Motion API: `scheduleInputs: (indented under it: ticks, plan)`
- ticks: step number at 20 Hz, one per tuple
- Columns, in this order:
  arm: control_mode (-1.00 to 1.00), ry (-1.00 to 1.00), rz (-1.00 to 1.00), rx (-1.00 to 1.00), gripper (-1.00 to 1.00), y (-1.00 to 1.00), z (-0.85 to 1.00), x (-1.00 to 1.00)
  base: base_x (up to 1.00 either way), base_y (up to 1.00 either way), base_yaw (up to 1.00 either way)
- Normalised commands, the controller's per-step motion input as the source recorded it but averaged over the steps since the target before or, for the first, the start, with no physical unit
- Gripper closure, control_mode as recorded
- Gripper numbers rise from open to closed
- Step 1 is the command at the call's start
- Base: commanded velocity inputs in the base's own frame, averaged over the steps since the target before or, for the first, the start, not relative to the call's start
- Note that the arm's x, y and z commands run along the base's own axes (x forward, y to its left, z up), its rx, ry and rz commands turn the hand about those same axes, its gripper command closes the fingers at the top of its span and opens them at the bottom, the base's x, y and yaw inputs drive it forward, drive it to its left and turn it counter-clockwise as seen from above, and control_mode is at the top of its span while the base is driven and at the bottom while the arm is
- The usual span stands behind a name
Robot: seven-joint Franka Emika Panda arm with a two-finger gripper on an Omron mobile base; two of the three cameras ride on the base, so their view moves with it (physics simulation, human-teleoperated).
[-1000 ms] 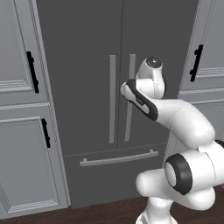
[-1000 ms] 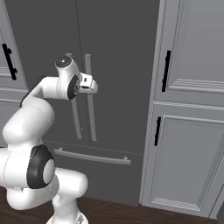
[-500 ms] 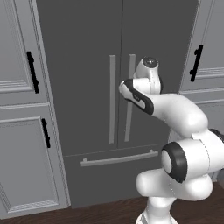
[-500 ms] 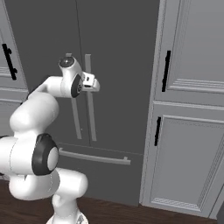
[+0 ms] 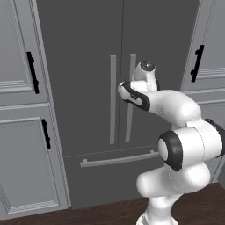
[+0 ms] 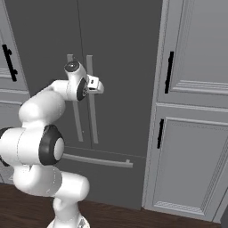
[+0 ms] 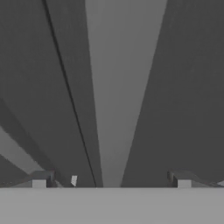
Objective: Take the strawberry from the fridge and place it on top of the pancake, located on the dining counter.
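The fridge (image 5: 83,61) (image 6: 122,49) stands straight ahead, dark grey, with both doors shut. Its two long vertical bar handles (image 5: 113,101) run side by side at the middle seam. My gripper (image 6: 99,87) is open, level with the upper part of the right-hand handle (image 6: 92,118) and close in front of it. In the hand view that pale handle (image 7: 122,87) runs up between my spread fingertips (image 7: 39,180), with my gripper (image 7: 111,180) centred on it and not touching it. The strawberry, the pancake and the dining counter are out of view.
Light grey panelled cabinets with short black handles flank the fridge on the left (image 5: 17,145) and the right (image 6: 191,147). The fridge's bottom drawer has a horizontal bar handle (image 6: 95,159). Dark wood floor (image 6: 133,218) lies below.
My arm has stretched forward and the hand has moved closer to the fridge's right-hand handle. The jaws have stayed wide. The fridge doors have not moved.
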Motion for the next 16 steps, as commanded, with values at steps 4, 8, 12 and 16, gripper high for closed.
scheduleInputs:
  ticks: [4,8,12,16]
  plan:
    - [-1.00,-0.03,0.00,0.00,-1.00,0.00,-0.09,0.36,0.00,0.00,0.00]
    - [-1.00,-0.01,0.00,0.00,-1.00,0.00,-0.12,0.43,0.00,0.00,0.00]
    - [-1.00,-0.03,0.00,0.00,-1.00,0.00,-0.17,0.39,0.00,0.00,0.00]
    - [-1.00,-0.05,0.00,0.00,-1.00,0.00,-0.24,0.33,0.00,0.00,0.00]
